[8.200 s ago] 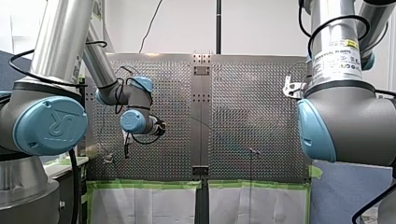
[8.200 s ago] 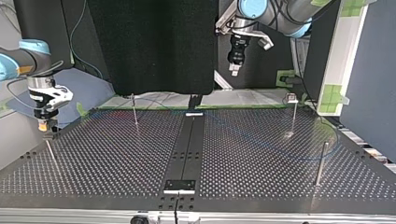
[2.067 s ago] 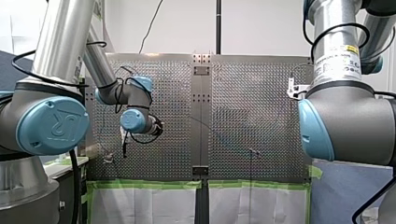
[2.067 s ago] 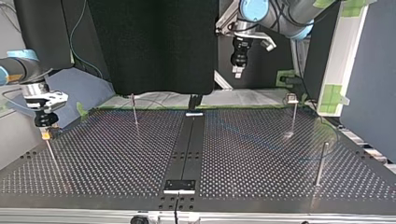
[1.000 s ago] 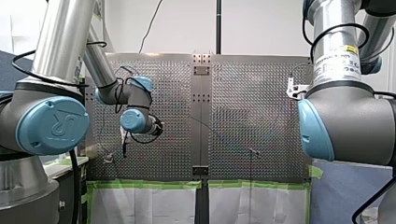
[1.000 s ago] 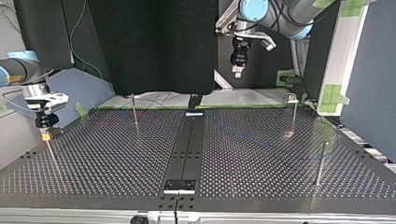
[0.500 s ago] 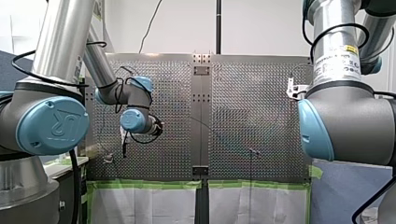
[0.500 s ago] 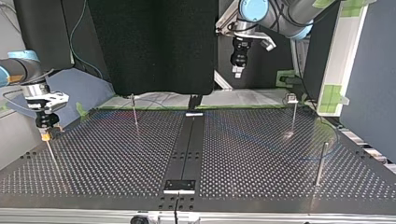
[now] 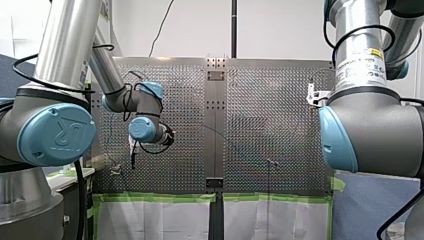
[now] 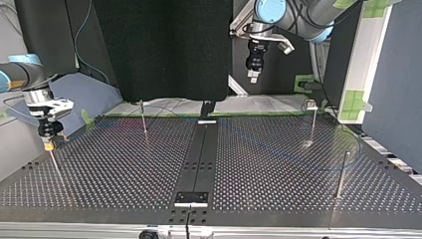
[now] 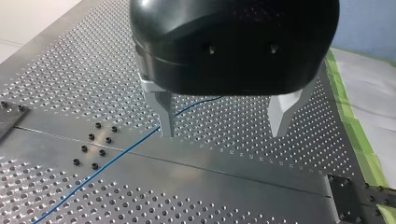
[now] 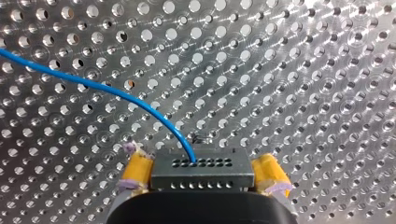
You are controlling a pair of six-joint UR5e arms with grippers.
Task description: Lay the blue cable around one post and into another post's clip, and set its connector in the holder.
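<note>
Top view has my right gripper (image 10: 48,144) at 9 o'clock; only its wrist view shows the connector (image 12: 201,173) clamped. My left gripper (image 11: 224,119) is spread, empty.

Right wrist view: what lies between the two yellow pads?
The grey connector, held between the pads; the blue cable leaves its face. The right wrist view shows this.

White wall (image 9: 280,30) behind; black panel (image 10: 164,45) opposite; green tape (image 9: 155,197) edging white sheets (image 9: 155,220).

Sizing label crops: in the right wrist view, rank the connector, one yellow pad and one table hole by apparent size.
connector
yellow pad
table hole
Nearness to the camera inflates the first two.
</note>
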